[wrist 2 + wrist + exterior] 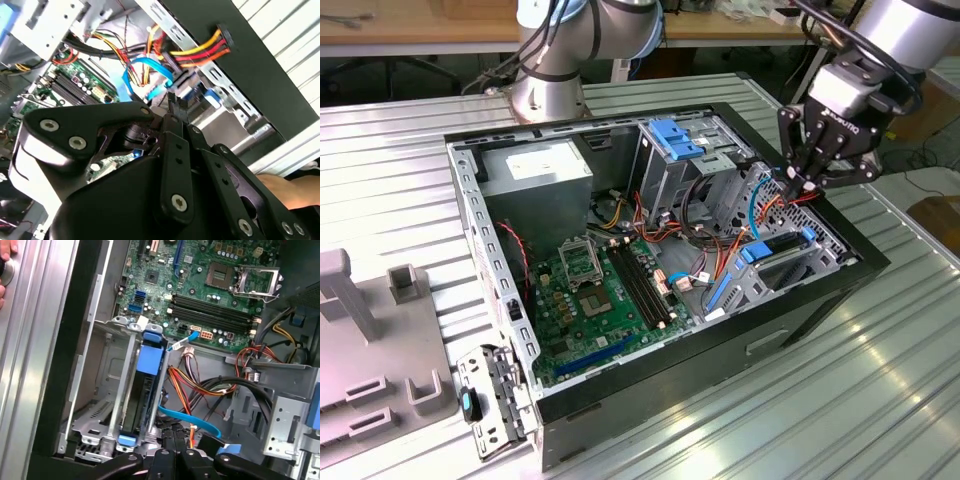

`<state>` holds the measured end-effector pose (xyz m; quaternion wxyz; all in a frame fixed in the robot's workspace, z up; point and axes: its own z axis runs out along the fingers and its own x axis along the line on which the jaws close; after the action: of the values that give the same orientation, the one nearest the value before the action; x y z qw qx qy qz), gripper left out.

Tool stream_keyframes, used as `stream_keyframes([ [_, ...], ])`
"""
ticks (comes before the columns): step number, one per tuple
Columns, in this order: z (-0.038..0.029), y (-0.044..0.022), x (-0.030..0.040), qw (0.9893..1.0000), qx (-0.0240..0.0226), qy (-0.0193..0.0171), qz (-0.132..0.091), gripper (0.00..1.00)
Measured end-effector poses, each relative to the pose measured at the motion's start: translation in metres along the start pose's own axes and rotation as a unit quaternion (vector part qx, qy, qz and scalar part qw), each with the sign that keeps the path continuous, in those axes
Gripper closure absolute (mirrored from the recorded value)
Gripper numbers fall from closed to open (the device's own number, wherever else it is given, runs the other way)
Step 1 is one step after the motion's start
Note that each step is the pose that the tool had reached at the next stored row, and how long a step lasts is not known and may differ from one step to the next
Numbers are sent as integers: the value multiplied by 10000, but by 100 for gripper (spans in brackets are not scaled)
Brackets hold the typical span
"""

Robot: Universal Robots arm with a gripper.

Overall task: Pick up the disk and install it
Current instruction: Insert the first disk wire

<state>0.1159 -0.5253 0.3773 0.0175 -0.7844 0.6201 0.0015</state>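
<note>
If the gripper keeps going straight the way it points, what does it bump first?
Probably the blue cable and orange wires bunched just ahead of the gripper, beside the drive cage. Depth is unclear; it may already touch them.

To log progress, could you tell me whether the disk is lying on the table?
No, the disk sits inside the metal cage in the computer case.

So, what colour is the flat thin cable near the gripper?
Blue; the flat cable shows best in the first wrist view.
</note>
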Motion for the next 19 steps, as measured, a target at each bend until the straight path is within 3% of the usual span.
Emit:
stream_keyframes([
  [5, 5, -44, -181, 10000, -6, 22, -45, 89],
  [8, 6, -47, -195, 9997, -11, 17, -261, 89],
  [11, 6, -48, -200, 9984, -17, 10, -557, 89],
  [13, 7, -50, -206, 9960, -25, 1, -893, 89],
  [15, 7, -51, -213, 9946, -28, -2, -1036, 89],
  [17, 8, -56, -229, 9920, -33, -8, -1264, 89],
  [19, 9, -59, -240, 9904, -35, -11, -1382, 89],
])
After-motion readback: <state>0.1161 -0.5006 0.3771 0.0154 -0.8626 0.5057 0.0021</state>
